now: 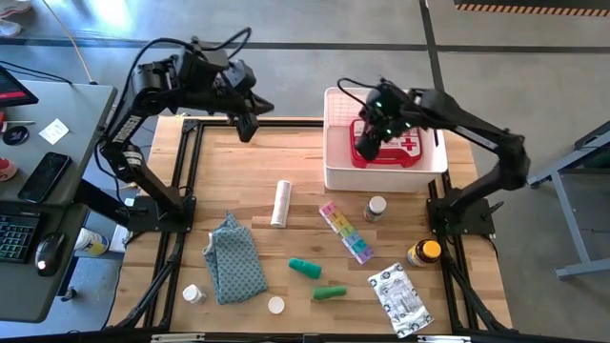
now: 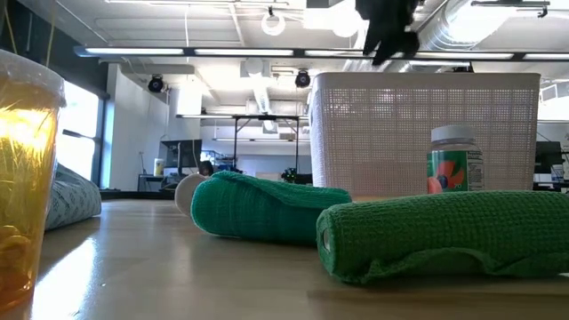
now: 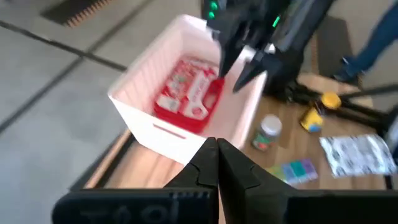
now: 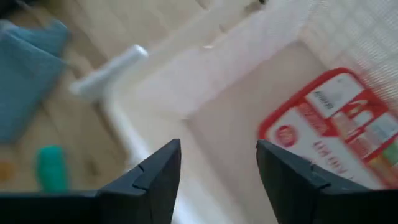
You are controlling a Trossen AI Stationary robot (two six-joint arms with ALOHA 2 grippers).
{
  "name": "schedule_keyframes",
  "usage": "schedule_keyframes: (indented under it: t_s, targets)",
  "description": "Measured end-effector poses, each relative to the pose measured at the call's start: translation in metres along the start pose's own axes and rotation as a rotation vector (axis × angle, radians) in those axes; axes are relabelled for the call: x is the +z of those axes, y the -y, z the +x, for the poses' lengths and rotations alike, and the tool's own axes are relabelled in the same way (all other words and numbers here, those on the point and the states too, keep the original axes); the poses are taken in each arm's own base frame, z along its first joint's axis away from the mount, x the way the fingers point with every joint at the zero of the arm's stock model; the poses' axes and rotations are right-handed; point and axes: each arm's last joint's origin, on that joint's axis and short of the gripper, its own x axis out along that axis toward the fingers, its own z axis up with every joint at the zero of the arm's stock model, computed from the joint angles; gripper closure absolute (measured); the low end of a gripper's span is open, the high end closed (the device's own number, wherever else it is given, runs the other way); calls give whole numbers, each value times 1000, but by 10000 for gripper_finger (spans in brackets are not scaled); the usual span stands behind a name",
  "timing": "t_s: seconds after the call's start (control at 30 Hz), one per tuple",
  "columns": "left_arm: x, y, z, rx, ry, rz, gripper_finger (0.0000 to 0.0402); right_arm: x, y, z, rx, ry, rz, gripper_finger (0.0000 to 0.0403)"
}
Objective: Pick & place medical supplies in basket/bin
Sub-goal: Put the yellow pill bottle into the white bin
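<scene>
Right gripper [image 1: 370,141]: we see its jaws apart and empty above the white slotted plastic bin [image 1: 335,171].
Red first-aid case [image 1: 389,151]: lies inside the bin.
Left gripper [image 1: 246,129]: closed, hovering over the table's far edge.
White cylindrical roll [image 1: 281,203]: lies between the arms, long axis running away from us.

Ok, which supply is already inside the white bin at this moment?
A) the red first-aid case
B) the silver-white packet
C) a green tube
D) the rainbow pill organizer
A: the red first-aid case lies inside the white bin, under the open right gripper; the other supplies lie out on the table.
</scene>
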Motion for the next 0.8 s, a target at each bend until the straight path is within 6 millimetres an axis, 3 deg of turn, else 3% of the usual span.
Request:
schedule_keyframes:
  t_s: [0.17, 0.5, 0.8]
  targets:
    - [-3, 2, 9, -74, -63, -12, 356, -27, -38, -24, 10, 15, 134, 207]
    - [-2, 14, 14, -193, -62, 11, 344, -93, -103, -33, -11, -247, 158, 214]
    - [0, 14, 15, -166, -50, -50, 344, -147, -135, -54, 47, -429, -104, 214]
